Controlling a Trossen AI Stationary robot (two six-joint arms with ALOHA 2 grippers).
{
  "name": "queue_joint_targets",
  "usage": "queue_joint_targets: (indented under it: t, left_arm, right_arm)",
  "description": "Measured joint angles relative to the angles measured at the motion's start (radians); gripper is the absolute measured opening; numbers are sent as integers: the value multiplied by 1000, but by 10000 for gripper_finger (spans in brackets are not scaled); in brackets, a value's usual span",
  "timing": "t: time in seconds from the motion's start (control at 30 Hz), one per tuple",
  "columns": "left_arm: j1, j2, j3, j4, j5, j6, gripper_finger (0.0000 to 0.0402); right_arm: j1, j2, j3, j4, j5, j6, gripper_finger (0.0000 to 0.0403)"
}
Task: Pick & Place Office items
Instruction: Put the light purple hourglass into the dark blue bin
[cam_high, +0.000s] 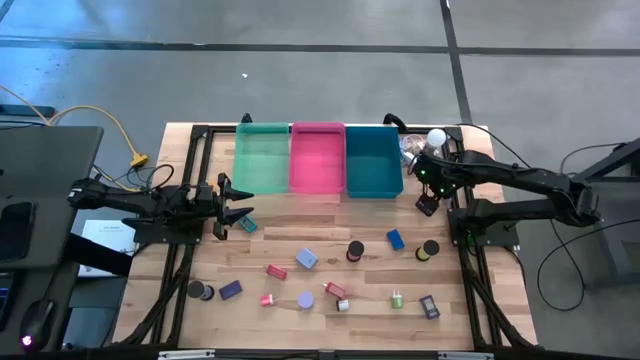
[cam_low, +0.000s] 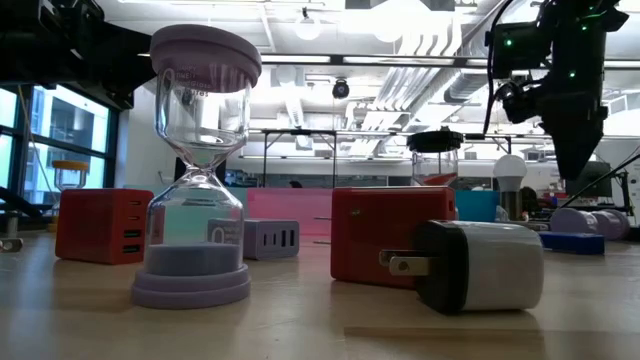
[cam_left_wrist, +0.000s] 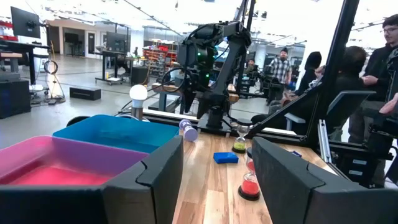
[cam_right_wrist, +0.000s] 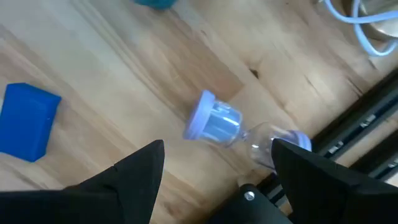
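While a lavender hourglass (cam_right_wrist: 239, 129) lies tipped on the wood beside the table's right frame, the right gripper (cam_right_wrist: 217, 180) is hung just above it, fingers spread wide, nothing held. A blue block (cam_right_wrist: 28, 120) is seen near it. The other items (cam_high: 306, 259) are scattered across mid-table. The left gripper (cam_high: 237, 214) is parked before the green bin (cam_high: 262, 158), half open and empty.

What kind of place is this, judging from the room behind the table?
Most likely a robotics lab or open workshop. Behind the wooden table there are people at workstations, a wall monitor, and exposed ceiling ducts and lights. Cables and another arm's frame also show.
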Motion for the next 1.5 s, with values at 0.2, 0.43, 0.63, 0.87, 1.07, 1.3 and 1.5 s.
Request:
queue_joint_targets:
  t: [0.2, 0.43, 0.63, 0.87, 1.07, 1.3, 1.5]
  left_arm:
    - [0, 0, 0, 0, 0, 0, 186]
    - [0, 0, 0, 0, 0, 9, 186]
    - [0, 0, 0, 0, 0, 11, 186]
    - [0, 0, 0, 1, 0, 10, 186]
    - [0, 0, 0, 1, 0, 10, 186]
    - [0, 0, 0, 1, 0, 2, 186]
    - [0, 0, 0, 0, 0, 1, 186]
  right_arm:
    - [30, 0, 0, -25, -38, -13, 286]
    - [143, 10, 0, -5, -46, -17, 286]
    - [244, 58, 26, 116, -42, -8, 286]
    - [269, 151, 165, 2, 93, -93, 286]
    - [242, 239, 276, -181, 211, -257, 286]
    - [231, 288, 257, -186, 255, -504, 286]
    - [231, 299, 214, -180, 223, -519, 286]
